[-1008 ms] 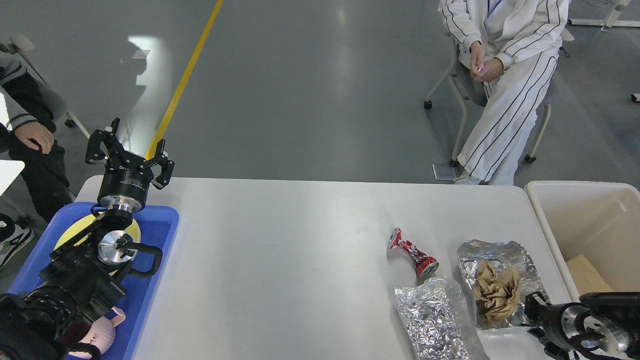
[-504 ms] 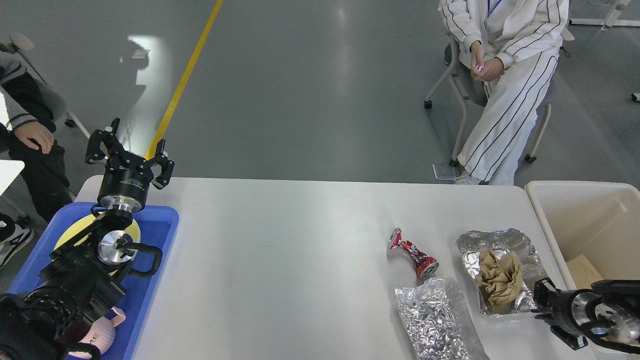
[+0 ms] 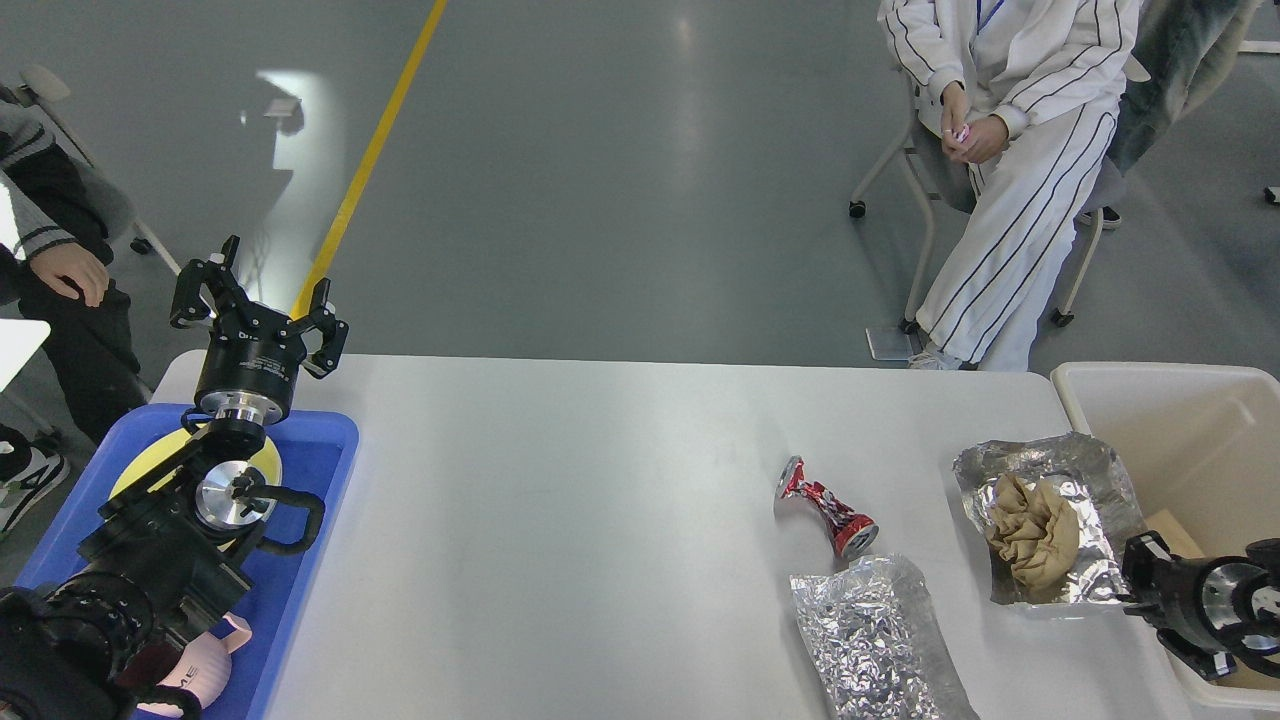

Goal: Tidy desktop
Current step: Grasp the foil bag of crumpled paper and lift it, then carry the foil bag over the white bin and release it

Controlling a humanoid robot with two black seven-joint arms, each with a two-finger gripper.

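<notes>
The right gripper [image 3: 1135, 580], closed, grips the crumpled silver foil tray holding brown paper [image 3: 1050, 520], at the white desktop's [image 3: 600, 520] right edge, cream bin [image 3: 1190, 430] just beyond. Left gripper [image 3: 258, 312], fingers spread, is far off.

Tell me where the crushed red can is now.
In the head view, the red can lies on the desktop toward the right side, left of the foil tray with brown paper and just above the foil bag.
</notes>
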